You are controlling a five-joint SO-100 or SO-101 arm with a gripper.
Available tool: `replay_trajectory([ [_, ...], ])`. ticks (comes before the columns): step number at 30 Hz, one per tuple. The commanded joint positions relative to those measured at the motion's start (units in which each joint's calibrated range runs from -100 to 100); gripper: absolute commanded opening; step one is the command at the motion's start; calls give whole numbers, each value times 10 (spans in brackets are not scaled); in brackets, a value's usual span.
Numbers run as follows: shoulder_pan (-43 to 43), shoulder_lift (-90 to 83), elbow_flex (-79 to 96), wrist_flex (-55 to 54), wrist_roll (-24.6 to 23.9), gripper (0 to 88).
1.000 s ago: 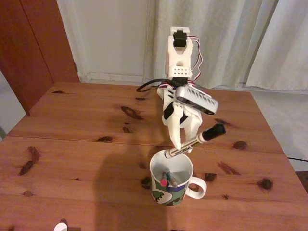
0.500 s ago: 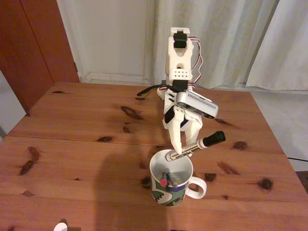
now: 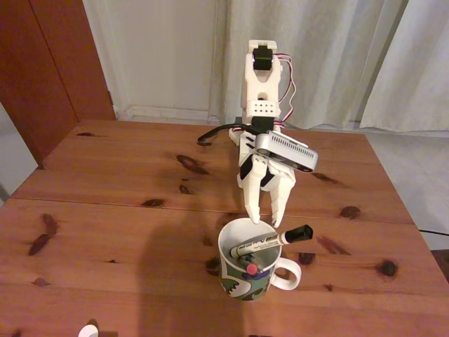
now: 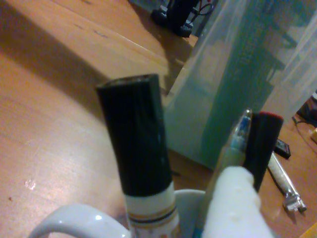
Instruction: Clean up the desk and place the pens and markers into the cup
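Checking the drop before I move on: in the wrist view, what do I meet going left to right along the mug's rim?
White ceramic mug's handle → white-barrelled marker with black cap → thin clear-tipped pen → black pen with red end.

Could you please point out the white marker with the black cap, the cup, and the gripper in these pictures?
white marker (image 3: 261, 245), fixed view, on the printed white barrel lying across the cup's mouth.
cup (image 3: 233, 284), fixed view, on its patterned outer wall.
gripper (image 3: 269, 222), fixed view, midway between its two white fingertips above the cup.
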Motion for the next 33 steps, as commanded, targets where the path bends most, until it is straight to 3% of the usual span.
replay_trajectory([
  [1, 2, -17, -11, -14, -2, 132],
  [6, 8, -91, 2, -9, -3, 1],
  [12, 20, -265, 107, -7, -30, 9],
  [19, 25, -509, 374, 3, -29, 9],
  [24, 25, -680, 528, 126, -27, 9],
  [33, 39, -950, 664, 469, -31, 9],
])
